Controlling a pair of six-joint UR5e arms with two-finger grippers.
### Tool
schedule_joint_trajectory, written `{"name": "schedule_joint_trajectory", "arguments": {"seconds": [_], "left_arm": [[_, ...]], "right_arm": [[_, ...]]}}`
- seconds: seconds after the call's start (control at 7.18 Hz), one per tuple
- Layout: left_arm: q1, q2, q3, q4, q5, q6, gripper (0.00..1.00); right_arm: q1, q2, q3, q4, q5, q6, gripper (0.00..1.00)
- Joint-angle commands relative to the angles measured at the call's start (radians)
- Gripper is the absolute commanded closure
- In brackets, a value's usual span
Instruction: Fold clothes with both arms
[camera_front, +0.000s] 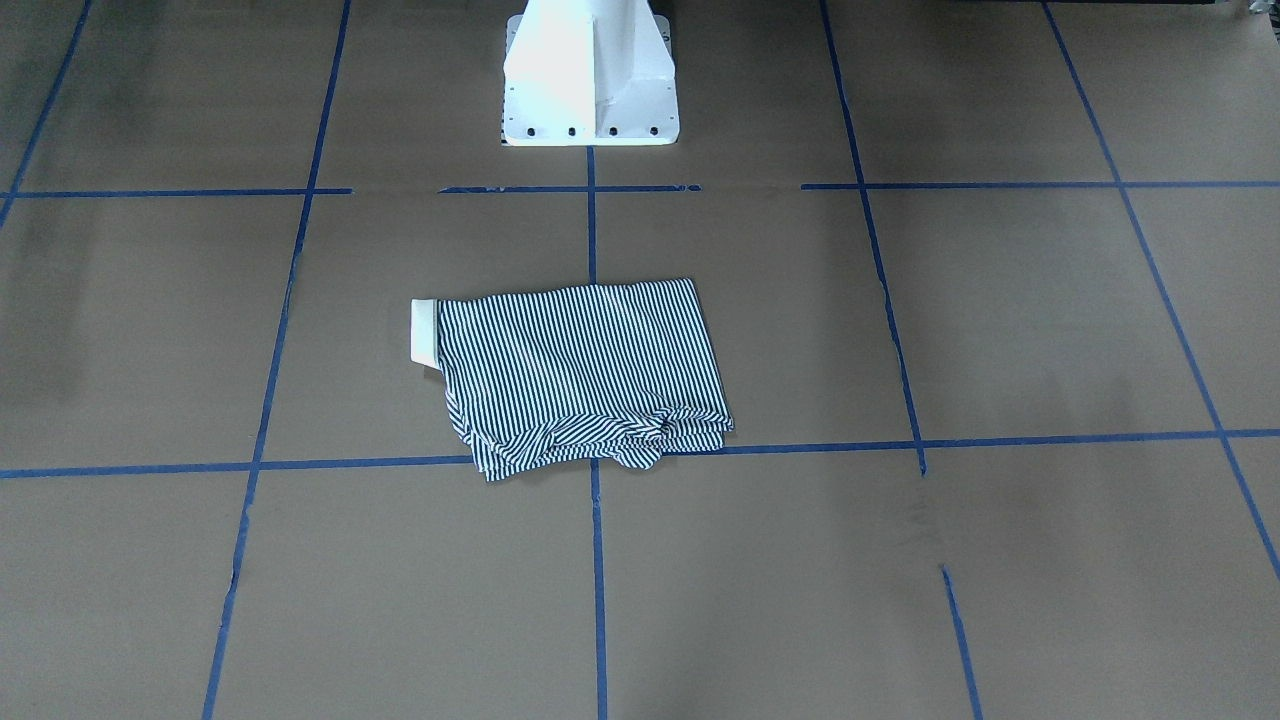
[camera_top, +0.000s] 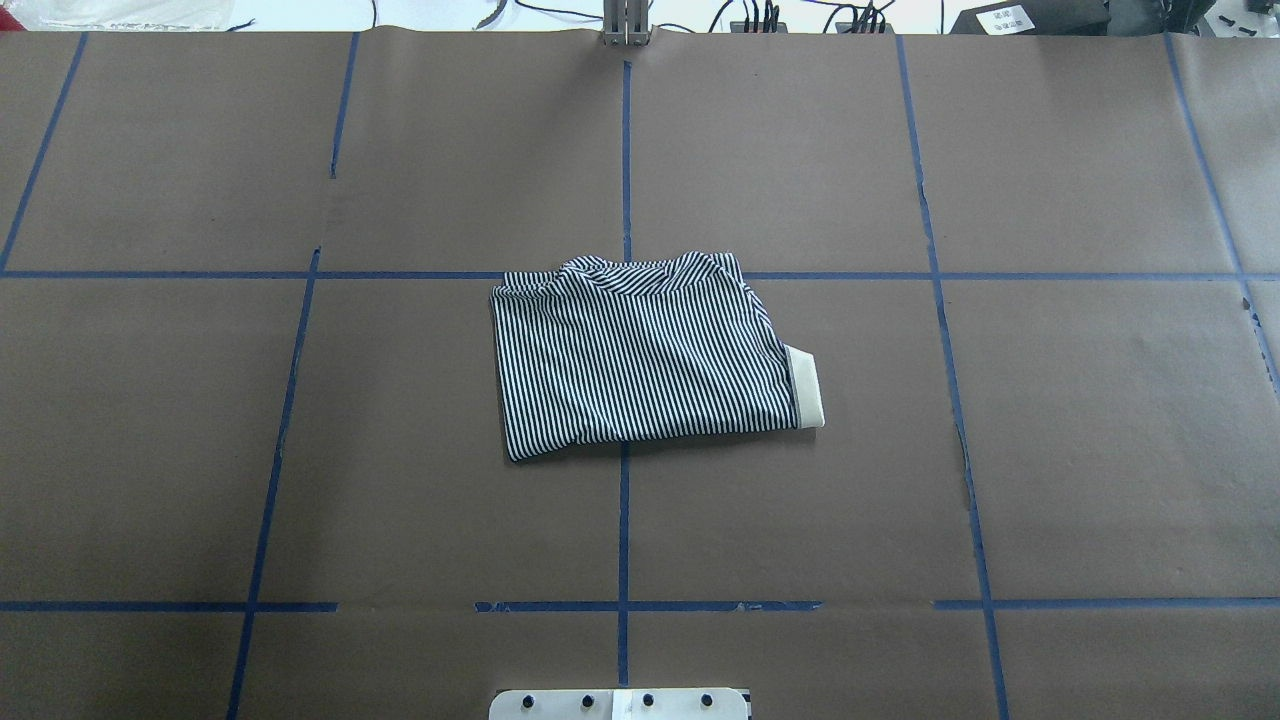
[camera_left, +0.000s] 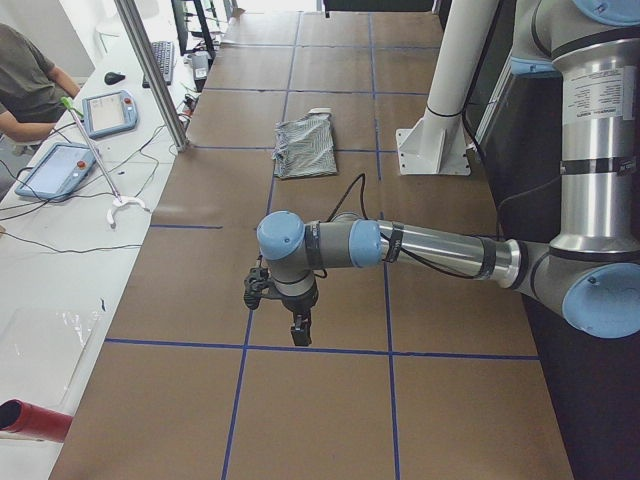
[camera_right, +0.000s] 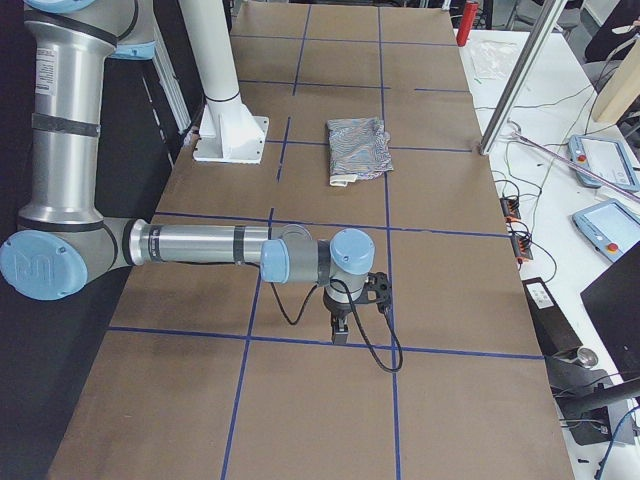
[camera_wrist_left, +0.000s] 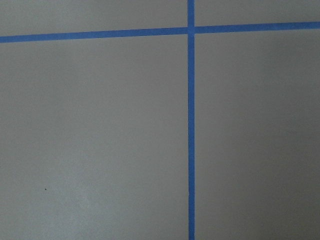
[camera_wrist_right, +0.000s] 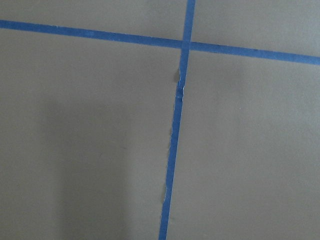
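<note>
Table covered with brown paper; surface divided into rectangles by blue tape lines. Tape torn in places. White bench set along table's operator-side edge; aluminium post mounted at that edge. Two teach pendants, keyboard, mouse and black cables laid on bench. Person seated at bench. Lighting even, diffuse.

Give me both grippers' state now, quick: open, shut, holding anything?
Left black two-finger gripper: open or shut, cannot tell, shows only in a side view; holding nothing.
Right black two-finger gripper: cannot tell, likewise side view only; holding nothing.
</note>
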Motion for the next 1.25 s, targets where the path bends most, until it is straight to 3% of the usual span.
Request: {"name": "schedule_joint_trajectory", "arguments": {"seconds": [0.0,0.28,1.11], "left_arm": [[-0.001,0.003,0.011,-0.034,-0.047,0.000,0.00],[0.000,0.002,0.013,-0.067,-0.049,-0.001,0.00],[0.002,-0.012,0.030,-0.070,-0.045,-0.001,0.00]], "right_arm": [[0.000,0.014,0.013,0.000,-0.017,-0.001,0.00],[0.000,0.007,0.031,-0.005,-0.049,-0.001,0.00],[0.000,0.002,0.008,-0.014,-0.011,-0.001,0.00]]}}
